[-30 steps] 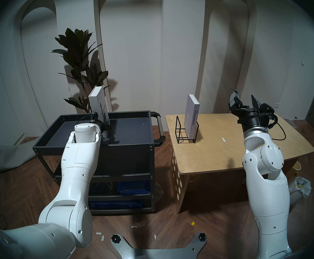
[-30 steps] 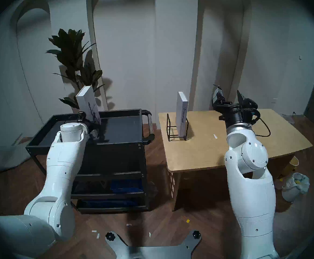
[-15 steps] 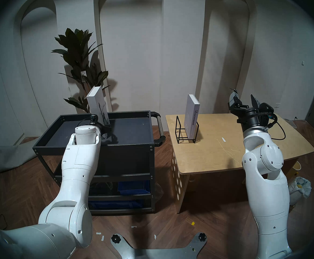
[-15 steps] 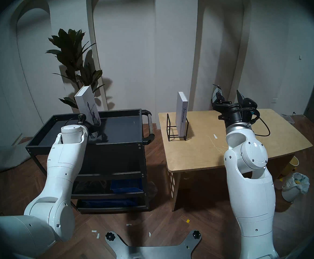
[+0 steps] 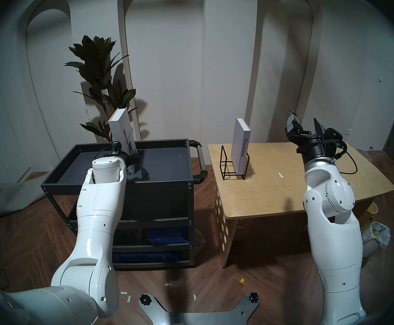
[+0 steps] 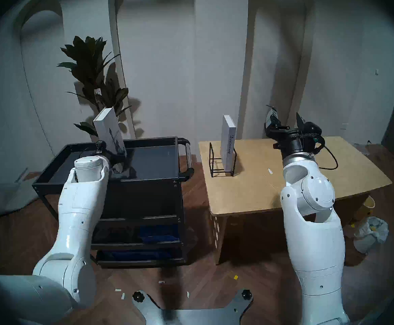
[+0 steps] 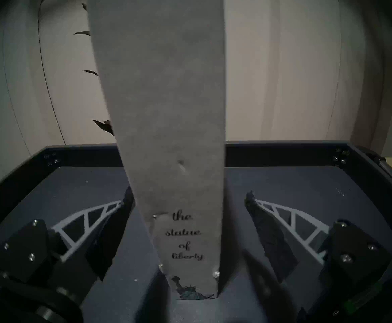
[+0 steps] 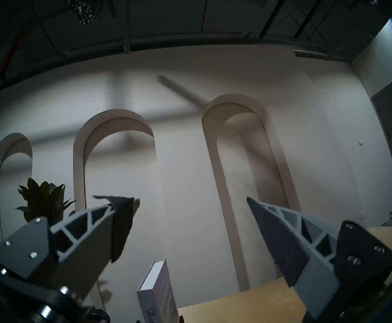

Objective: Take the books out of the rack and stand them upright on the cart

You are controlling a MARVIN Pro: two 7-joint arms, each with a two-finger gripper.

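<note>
Both arms: glossy white moulded shells, rounded joint housings with flat round caps, small dark screws dotting the seams. Left arm (image 5: 97, 207) ends in a white cylindrical cap. Right arm (image 5: 332, 214) has a silver collar, then a black wrist block; a black cable loops off it, braided sleeve alongside. Right gripper (image 8: 191, 224): pale grey trussed fingers (image 8: 307, 243), dark pads, black mounts with silver screws. Left gripper (image 7: 185, 224) built the same. Grey base plate (image 5: 198, 314) with two black knobs.
</note>
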